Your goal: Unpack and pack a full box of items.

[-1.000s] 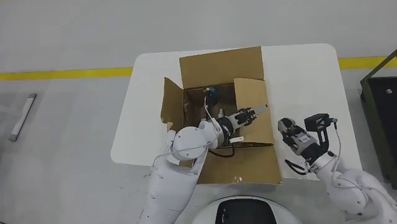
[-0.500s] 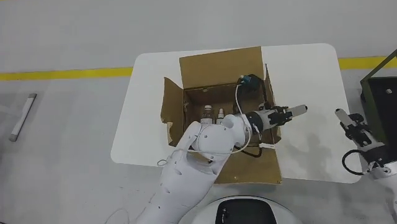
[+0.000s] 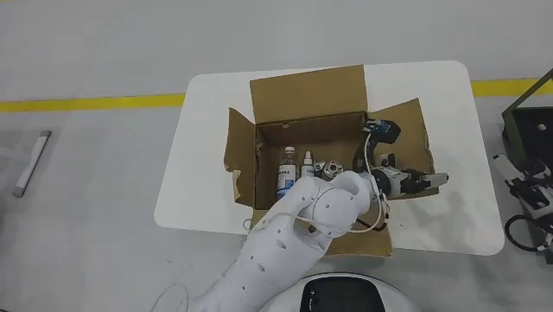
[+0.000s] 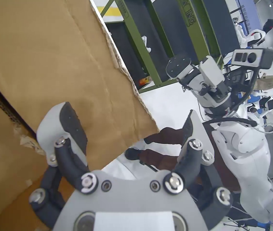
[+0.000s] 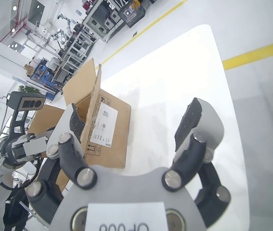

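Observation:
An open cardboard box point(image 3: 307, 96) stands mid-table with its flaps spread. Small bottles point(image 3: 287, 171) stand inside it along the left. My left gripper point(image 3: 432, 179) is over the outer edge of the right flap point(image 3: 406, 135). In the left wrist view the left gripper point(image 4: 129, 126) is open, and the flap point(image 4: 54, 61) lies against one pad point(image 4: 72, 121), with its corner between the jaws. My right gripper point(image 3: 517, 174) is at the table's right edge, apart from the box. In its wrist view the right gripper point(image 5: 134, 118) is open and holds nothing, facing the box point(image 5: 107, 126).
The white table point(image 3: 432, 87) has bare surface right of the box. A green metal rack point(image 3: 529, 139) stands just past the table's right edge. A pale pole point(image 3: 30, 163) lies on the floor far left.
My left gripper swept right from above the box, and the right flap swung from folded over the box to spread outward. My right arm drew back to the table's right edge.

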`<move>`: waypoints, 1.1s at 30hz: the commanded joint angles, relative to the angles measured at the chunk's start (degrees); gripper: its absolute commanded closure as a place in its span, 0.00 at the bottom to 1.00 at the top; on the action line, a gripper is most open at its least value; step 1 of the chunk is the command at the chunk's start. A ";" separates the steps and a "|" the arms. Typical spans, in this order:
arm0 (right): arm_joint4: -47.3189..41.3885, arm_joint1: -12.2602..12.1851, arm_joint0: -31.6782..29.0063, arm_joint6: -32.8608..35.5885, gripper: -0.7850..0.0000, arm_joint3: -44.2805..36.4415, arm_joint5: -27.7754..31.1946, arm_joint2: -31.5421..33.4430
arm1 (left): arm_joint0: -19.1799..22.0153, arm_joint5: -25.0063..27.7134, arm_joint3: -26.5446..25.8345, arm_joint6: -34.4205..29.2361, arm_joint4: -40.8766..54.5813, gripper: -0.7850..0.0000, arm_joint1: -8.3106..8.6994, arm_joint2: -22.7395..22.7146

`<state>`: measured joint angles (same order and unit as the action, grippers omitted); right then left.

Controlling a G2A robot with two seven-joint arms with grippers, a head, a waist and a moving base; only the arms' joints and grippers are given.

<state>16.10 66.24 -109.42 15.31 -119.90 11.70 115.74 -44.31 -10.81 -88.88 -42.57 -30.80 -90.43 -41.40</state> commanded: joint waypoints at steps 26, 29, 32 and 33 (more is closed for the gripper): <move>3.41 -0.91 15.89 11.47 0.61 6.78 1.41 -13.36 | -1.79 -0.62 -1.17 -2.16 -1.48 0.00 -0.02 -2.13; 3.80 -0.92 16.48 11.76 0.67 7.43 1.42 -14.48 | -1.86 -0.58 -1.14 -2.18 -1.63 0.00 -0.05 -2.31; 4.43 -0.92 16.92 11.75 0.69 8.18 1.10 -15.52 | -1.96 -0.77 -1.13 -1.99 -1.79 0.00 -0.05 -2.67; 4.56 -0.91 16.98 11.58 0.72 8.26 1.08 -15.83 | -2.02 -0.87 -1.21 -1.89 -1.92 0.00 -0.05 -2.79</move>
<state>20.54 65.32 -92.51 27.05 -111.71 12.80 100.16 -46.27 -11.56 -90.02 -44.58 -32.61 -90.48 -44.08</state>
